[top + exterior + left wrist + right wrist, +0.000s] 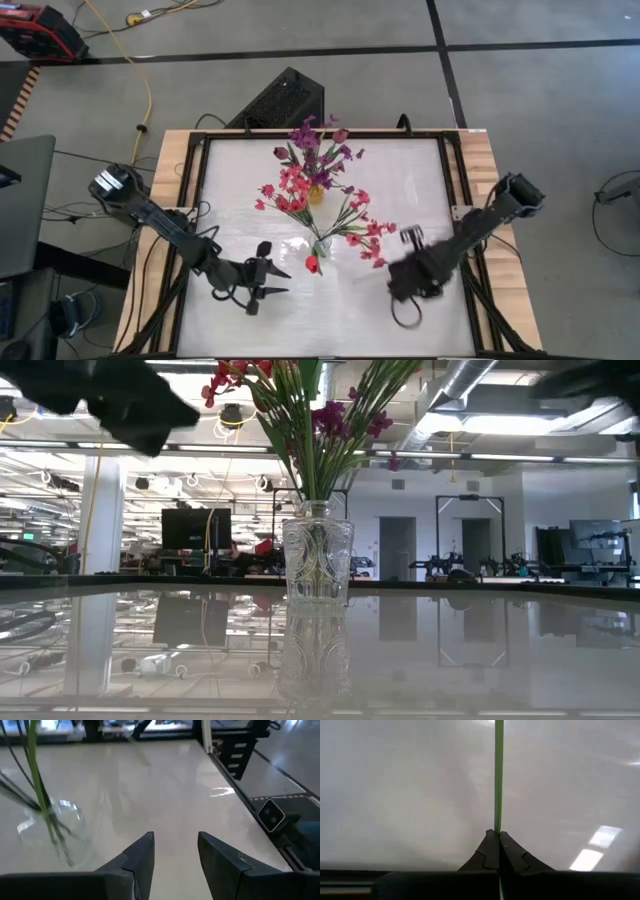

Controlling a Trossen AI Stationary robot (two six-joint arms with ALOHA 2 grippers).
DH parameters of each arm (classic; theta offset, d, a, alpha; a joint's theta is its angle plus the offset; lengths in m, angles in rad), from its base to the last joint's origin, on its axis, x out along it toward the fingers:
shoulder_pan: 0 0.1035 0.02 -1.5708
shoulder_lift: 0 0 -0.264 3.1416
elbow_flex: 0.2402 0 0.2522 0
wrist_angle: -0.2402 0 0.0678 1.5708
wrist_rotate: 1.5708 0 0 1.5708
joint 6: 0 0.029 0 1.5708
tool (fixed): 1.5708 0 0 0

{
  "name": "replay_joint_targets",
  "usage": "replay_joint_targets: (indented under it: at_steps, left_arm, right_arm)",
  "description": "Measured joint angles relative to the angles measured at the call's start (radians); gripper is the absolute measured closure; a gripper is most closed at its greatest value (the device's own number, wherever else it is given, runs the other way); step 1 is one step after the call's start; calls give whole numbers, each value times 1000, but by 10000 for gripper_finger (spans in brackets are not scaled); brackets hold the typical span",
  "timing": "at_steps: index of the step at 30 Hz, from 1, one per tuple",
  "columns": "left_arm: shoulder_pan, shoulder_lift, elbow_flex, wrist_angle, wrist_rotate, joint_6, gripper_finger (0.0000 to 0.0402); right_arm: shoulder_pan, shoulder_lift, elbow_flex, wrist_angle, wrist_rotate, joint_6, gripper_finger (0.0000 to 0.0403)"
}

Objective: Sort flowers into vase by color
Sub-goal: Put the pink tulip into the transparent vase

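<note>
Flowers (320, 185) mostly in vases; right gripper (496, 836) jaws clamped on green stem (498, 775), unplaced; left gripper (175, 855) jaws apart, empty.

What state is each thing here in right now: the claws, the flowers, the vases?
Left claw: open, empty, above the table.
Right claw: shut on a thin green stem.
Clear vase: upright, holding green stems.
Purple flowers: standing in a yellow vase.
Red-pink flowers: bunched at the clear vase.
</note>
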State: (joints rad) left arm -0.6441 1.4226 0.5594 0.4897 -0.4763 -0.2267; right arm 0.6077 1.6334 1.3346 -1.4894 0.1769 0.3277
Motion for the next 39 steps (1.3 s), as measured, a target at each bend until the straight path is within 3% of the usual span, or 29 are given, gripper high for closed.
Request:
replay_joint_targets:
  at_steps: [3, 7, 12, 17, 20, 24, 27, 31, 36, 39]
  left_arm:
    - [-1, -41, 0, 0, 6, 81, 262]
    - [-3, -64, 0, 44, 37, 206, 262]
    - [-14, -64, 0, 114, 124, 328, 262]
    - [-64, -61, 0, 120, 79, 319, 262]
    - [-91, -15, 0, 227, 78, 287, 262]
    - [-144, 72, 2, 465, 60, 415, 262]
    - [-204, 125, 11, 574, -33, 608, 262]
    - [-306, 165, 103, 542, -204, 934, 262]
    - [-359, 210, 276, 269, -471, 1339, 262]
    - [-349, 244, 373, 118, -595, 1493, 262]
  right_arm:
    - [79, -6, 0, 177, -112, 158, 387]
    - [129, -6, 3, 550, -106, 269, 384]
    - [94, 5, 3, 1053, -94, 226, 382]
    - [44, 55, 3, 1375, -129, 147, 386]
    - [21, 105, 3, 1561, -154, 112, 386]
    - [-8, 171, 3, 1717, -169, 135, 386]
    - [-23, 206, 3, 1772, -178, 205, 386]
    - [-27, 233, 3, 1828, -165, 285, 386]
    - [-26, 238, 2, 1844, -114, 346, 386]
    - [-29, 238, 2, 1841, -95, 385, 386]
